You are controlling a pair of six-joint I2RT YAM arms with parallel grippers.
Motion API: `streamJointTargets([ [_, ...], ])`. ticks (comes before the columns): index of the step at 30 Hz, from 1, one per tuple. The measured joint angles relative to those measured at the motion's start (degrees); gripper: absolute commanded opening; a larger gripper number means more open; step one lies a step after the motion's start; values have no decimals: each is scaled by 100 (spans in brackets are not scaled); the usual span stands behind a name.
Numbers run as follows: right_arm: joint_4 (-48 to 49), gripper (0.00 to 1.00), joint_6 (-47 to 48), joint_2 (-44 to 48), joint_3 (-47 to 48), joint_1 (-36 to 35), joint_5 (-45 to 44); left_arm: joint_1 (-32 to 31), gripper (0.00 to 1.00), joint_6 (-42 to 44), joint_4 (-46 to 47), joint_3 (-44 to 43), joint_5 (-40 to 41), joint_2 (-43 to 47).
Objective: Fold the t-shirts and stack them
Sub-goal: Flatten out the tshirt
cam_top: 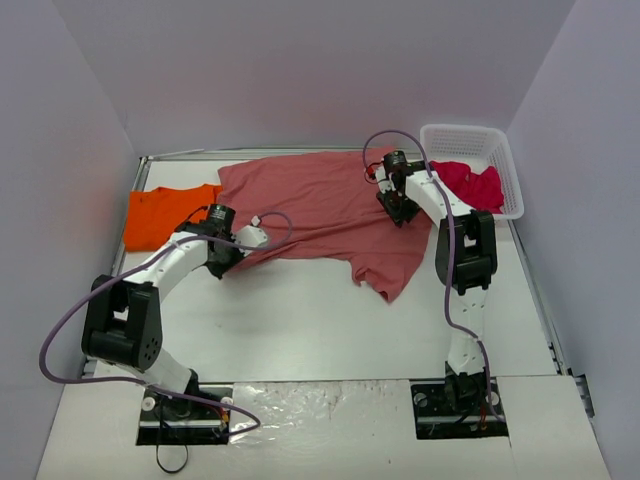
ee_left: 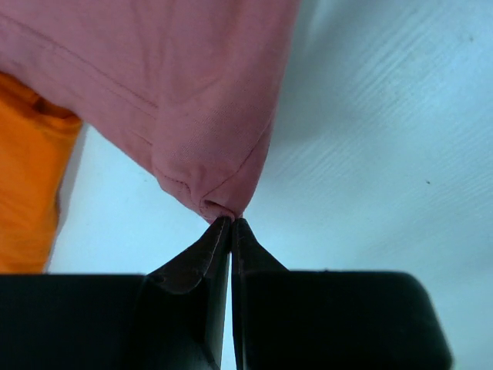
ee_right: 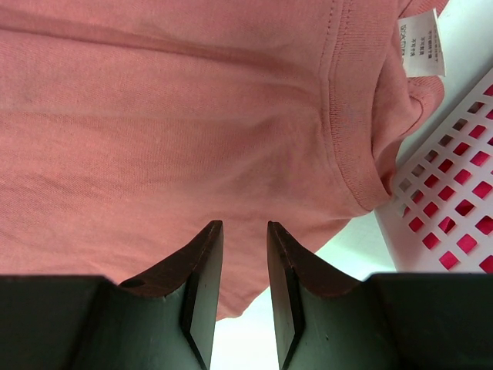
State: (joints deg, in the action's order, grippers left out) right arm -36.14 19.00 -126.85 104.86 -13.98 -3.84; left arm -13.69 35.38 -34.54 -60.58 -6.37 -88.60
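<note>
Pinching soft brick-red t-shirt (ee_left: 192, 92) hem corner.

A brick-red t-shirt (cam_top: 320, 205), orange t-shirt (cam_top: 165, 215) and crimson-pink t-shirt (cam_top: 470, 183) accompany a white lattice basket (cam_top: 465, 130).

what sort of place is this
Probably a robot lab test cell: plain walls box in a white table, and the left arm and right arm are bolted at its near edge.
</note>
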Motion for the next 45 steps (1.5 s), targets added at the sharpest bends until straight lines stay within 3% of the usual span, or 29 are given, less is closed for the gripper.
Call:
streamJointTargets([
  [13,4,27,42,0,-57,0,-22,-643,3,520,181,424,691,-765],
  [19,7,34,76,0,-125,0,-24,-651,21,560,225,297,957,-907],
  [23,13,40,122,72,-234,0,2,-656,43,542,85,205,892,-879],
  [30,-98,44,286,896,-758,-98,122,-767,57,352,-809,-297,413,-146],
  [36,-149,44,476,1875,-1362,-295,201,-833,57,35,-1209,-885,170,756],
  [39,-254,43,636,2214,-1733,-402,254,-798,51,-286,-1169,-881,328,1088],
  [45,-671,41,986,2605,-2455,-802,520,-227,48,-1029,-907,-774,588,949],
])
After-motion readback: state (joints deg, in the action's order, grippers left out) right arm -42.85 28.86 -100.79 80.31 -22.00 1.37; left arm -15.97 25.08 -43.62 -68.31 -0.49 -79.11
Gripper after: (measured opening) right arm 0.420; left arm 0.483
